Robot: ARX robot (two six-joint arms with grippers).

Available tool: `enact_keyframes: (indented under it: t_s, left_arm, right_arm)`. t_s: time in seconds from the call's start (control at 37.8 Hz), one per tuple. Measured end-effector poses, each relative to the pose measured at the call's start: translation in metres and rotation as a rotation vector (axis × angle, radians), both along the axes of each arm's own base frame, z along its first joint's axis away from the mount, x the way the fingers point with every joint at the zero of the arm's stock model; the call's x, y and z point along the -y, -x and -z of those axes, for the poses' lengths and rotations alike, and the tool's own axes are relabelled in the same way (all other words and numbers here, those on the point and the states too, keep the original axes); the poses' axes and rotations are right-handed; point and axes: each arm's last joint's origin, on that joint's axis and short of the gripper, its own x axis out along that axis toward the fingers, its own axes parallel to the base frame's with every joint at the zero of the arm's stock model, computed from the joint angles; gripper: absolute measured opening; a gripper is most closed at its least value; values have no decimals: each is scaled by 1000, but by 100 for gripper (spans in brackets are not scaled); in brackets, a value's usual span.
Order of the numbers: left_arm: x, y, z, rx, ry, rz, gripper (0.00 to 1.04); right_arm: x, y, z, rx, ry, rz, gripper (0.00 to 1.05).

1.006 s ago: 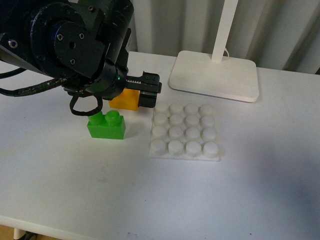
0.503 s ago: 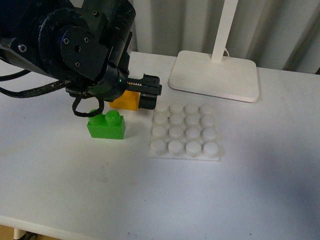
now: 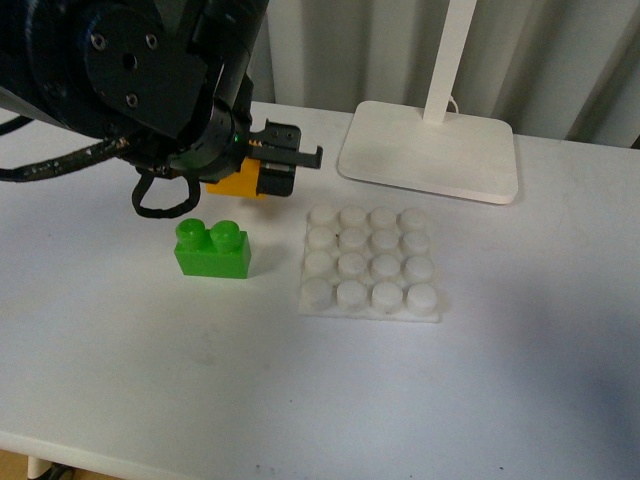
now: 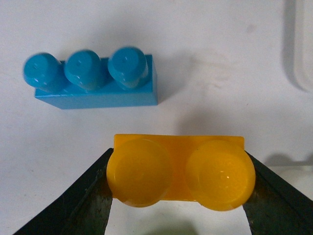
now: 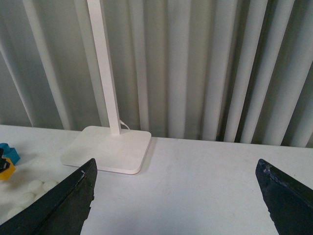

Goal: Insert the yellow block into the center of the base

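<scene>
My left gripper (image 3: 262,178) is shut on the yellow block (image 3: 238,184), which hangs above the table behind and to the left of the base (image 3: 371,263). In the left wrist view the yellow block (image 4: 180,169) shows its two round studs, pinched end to end between the dark fingers (image 4: 90,200). The base is a white square plate with a grid of round studs, lying flat mid-table with nothing on it. My right gripper (image 5: 176,205) is open over bare table, nothing between its fingers, with the base's studs (image 5: 19,196) at the edge of its view.
A green two-stud brick (image 3: 211,248) sits left of the base. A blue three-stud brick (image 4: 93,78) lies on the table beyond the held block. The white lamp stand (image 3: 430,150) with its pole stands behind the base. The table's front edge runs along the bottom.
My left gripper has lifted the yellow block off the table and drawn it slightly back and left, away from the green brick. The base and green brick have not moved.
</scene>
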Motion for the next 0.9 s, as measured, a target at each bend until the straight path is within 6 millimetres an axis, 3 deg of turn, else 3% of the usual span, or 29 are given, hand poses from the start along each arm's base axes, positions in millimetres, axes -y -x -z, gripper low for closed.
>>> enact_keyframes:
  t_s: [0.16, 0.29, 0.64, 0.9]
  left_arm:
    - [13, 16, -32, 52, 39, -22, 66]
    - [26, 29, -41, 59, 61, -11, 66]
    - [68, 71, -33, -14, 77, 74, 65]
    - [79, 81, -26, -40, 91, 71, 65]
  right_arm:
    - [0, 0, 0, 0, 0, 0, 95]
    - [0, 0, 0, 0, 0, 0, 95]
    - [0, 0, 0, 0, 0, 0, 95]
    - [0, 0, 0, 0, 0, 0, 95]
